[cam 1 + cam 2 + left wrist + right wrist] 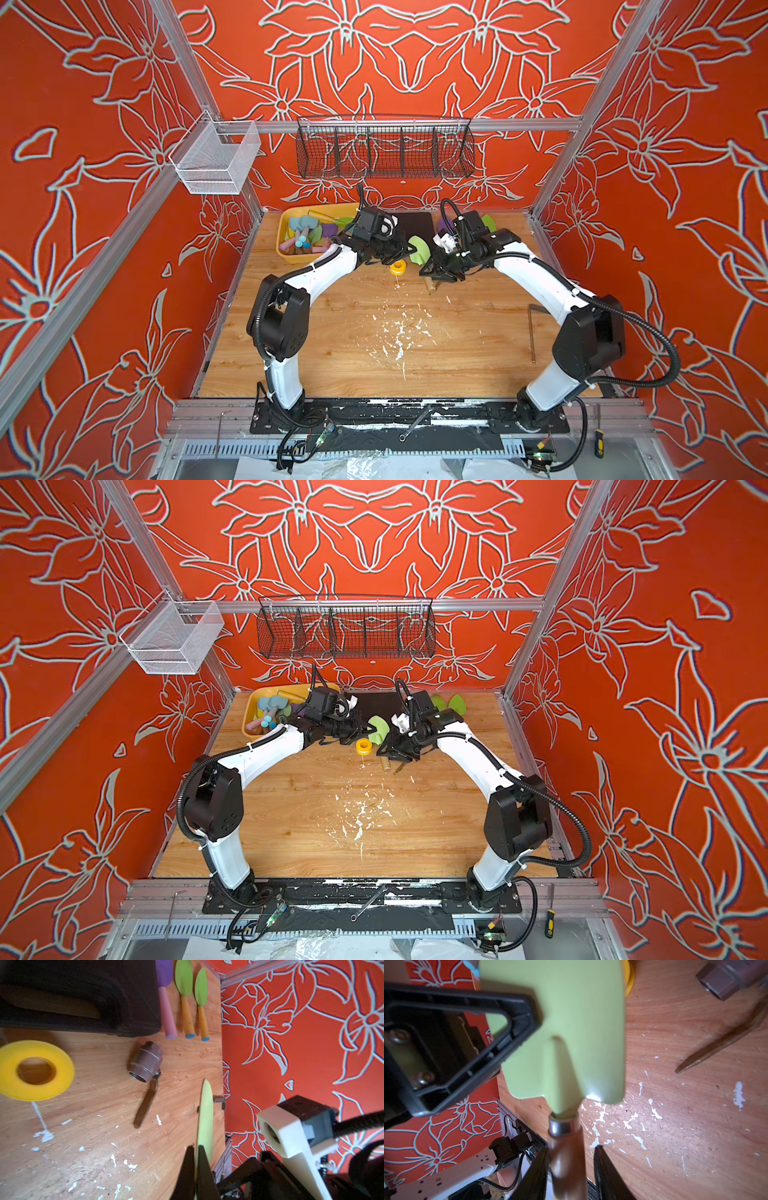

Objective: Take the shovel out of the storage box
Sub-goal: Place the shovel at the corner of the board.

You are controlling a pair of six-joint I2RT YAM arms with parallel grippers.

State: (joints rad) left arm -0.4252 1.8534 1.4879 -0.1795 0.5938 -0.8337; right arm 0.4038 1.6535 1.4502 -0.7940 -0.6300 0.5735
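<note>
Nearest your left wrist lens, the left end effector (195, 1148) was clamped together on the thin edge of the shovel (205, 1115), whose pale green blade showed edge-on. Beyond it on the bench (93, 1147) lay a grey valve (145, 1061) with a lever. The stamp on its body was too blurred to read. A yellow roll (64, 1072) sat near a black case (83, 991), and two green trowels (184, 978) lay beside the case.

In your right wrist view, the right end effector (572, 1148) had its fingers apart on either side of the shovel's wooden handle, with a gap showing on one side.

In both top views, the shovel hung between your two arms above the bench, outside the storage box (297, 258). The box stood apart at the bench's rear left corner with other coloured tools inside.
</note>
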